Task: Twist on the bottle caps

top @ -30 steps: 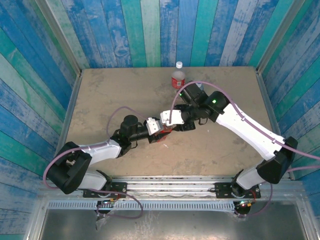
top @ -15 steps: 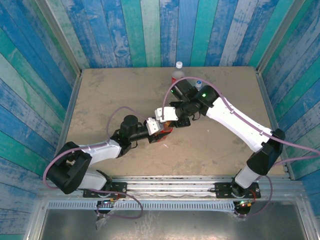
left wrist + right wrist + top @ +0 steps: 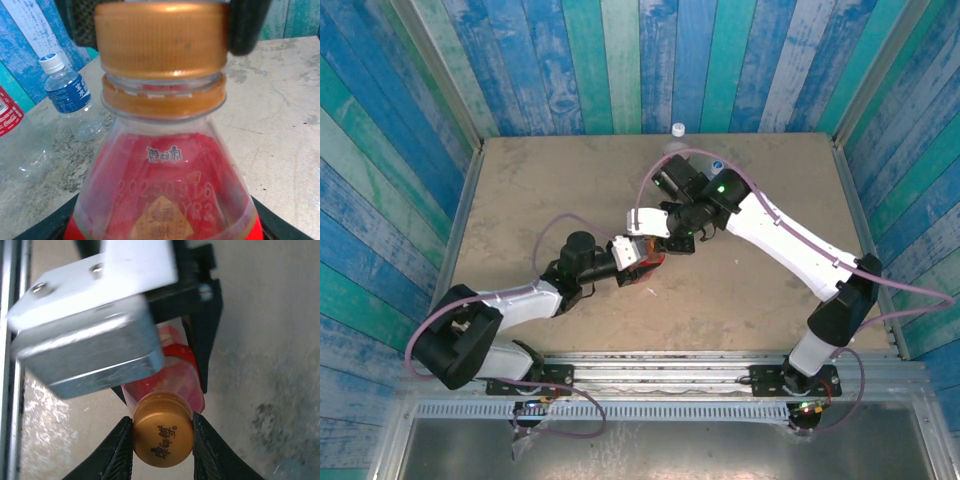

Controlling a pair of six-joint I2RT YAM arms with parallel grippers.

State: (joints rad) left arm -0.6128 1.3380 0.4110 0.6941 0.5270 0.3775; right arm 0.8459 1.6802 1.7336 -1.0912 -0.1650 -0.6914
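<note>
The slim red bottle (image 3: 162, 195) is at mid-table, its clear shoulder showing red contents and embossed date digits. The orange cap (image 3: 162, 436), ribbed on its side and printed on top, sits on this bottle's neck, and a strip of clear neck shows between it and the orange ring below. The clear bottle with a red label (image 3: 7, 117) stands upright at the far edge of the table, near the middle, wearing a white cap (image 3: 678, 129). Just to its right and slightly nearer stands the shorter blue-label bottle (image 3: 70, 97), upright and clear, topped with a pale cap (image 3: 51, 62) that looks whitish.
</note>
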